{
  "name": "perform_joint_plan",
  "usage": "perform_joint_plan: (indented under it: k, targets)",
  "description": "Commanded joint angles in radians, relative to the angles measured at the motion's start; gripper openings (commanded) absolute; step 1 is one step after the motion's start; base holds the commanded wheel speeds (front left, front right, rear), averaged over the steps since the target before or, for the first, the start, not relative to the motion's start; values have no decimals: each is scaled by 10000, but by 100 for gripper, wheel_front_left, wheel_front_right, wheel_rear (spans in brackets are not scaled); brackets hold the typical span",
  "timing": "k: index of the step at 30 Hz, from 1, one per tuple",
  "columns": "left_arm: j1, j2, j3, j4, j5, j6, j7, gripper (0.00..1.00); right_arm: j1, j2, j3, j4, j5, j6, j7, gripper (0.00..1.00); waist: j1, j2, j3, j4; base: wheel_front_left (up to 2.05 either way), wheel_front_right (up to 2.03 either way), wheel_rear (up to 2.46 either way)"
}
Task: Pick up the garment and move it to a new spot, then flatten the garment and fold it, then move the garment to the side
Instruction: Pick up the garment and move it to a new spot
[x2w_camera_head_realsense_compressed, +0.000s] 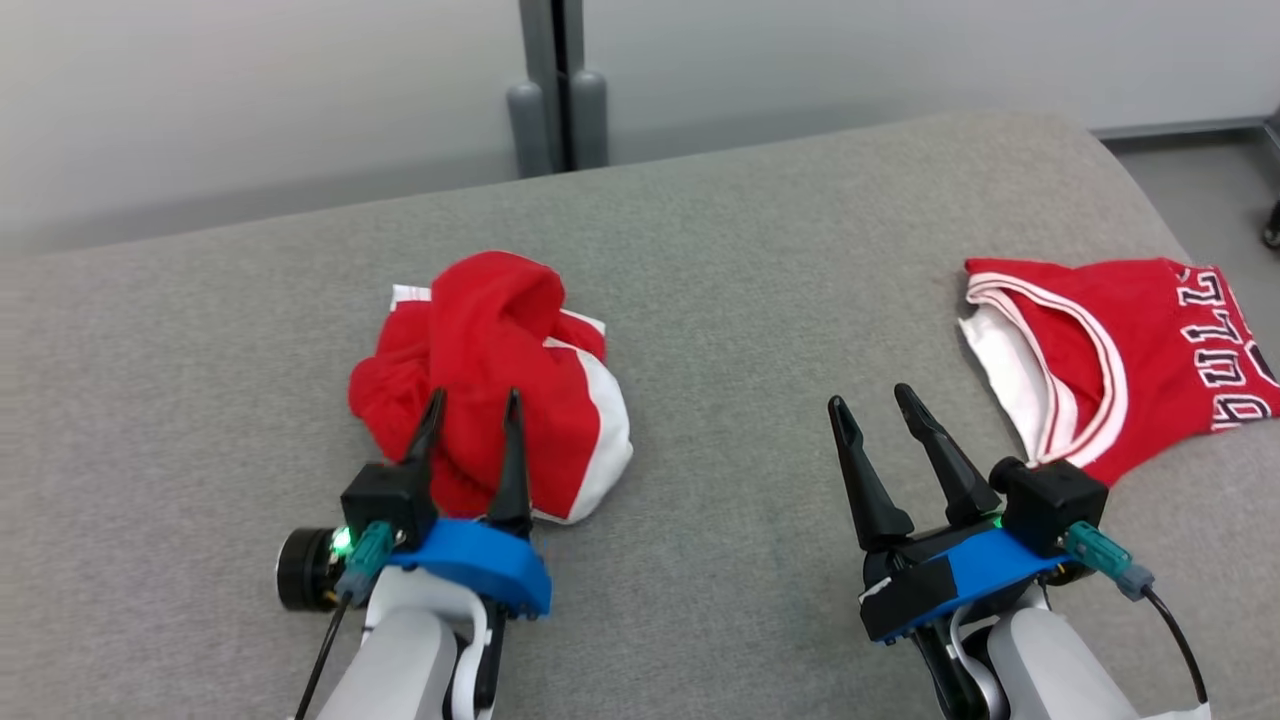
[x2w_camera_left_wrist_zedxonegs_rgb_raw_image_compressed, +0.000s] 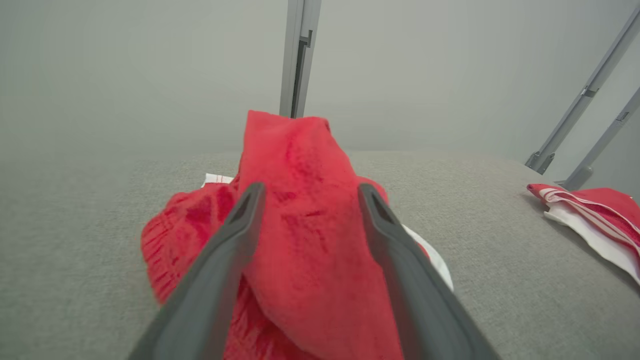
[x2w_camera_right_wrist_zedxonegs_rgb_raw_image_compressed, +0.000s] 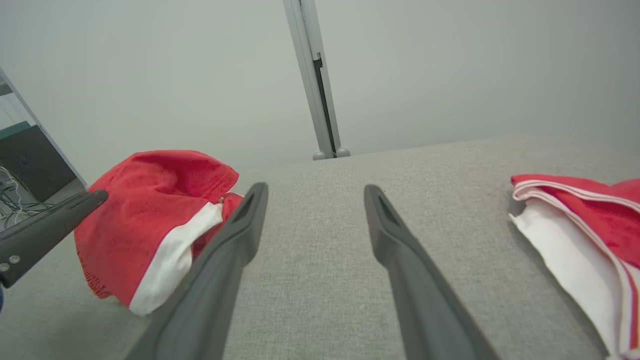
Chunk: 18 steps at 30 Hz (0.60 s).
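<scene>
The garment, red with white panels, lies crumpled in a heap on the left half of the grey padded surface. My left gripper is open at the heap's near side, its two fingers straddling a raised red fold that stands between them. In the left wrist view the left gripper shows that fold spanning the gap. My right gripper is open over bare surface with nothing between its fingers, to the right of the garment. The right gripper points toward the far edge.
A second red garment, a jersey with white trim and lettering, lies near the surface's right edge, close to my right wrist. A grey post rises behind the far edge. Bare grey surface separates the two garments.
</scene>
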Motion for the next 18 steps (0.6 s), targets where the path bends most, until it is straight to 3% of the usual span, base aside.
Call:
perform_joint_plan:
  k: [1,18]
  targets:
    - [395,10,222,-86,209,37,-39,100,195,5,-8,31,-25,2,-4,100,0,2,-124,152,0,0,0]
    - [3495,86,2597,-1412,1676,-139,-34,100,1251,-3,-317,621,-42,2,-4,100,0,2,-1757,1234,0,0,0]
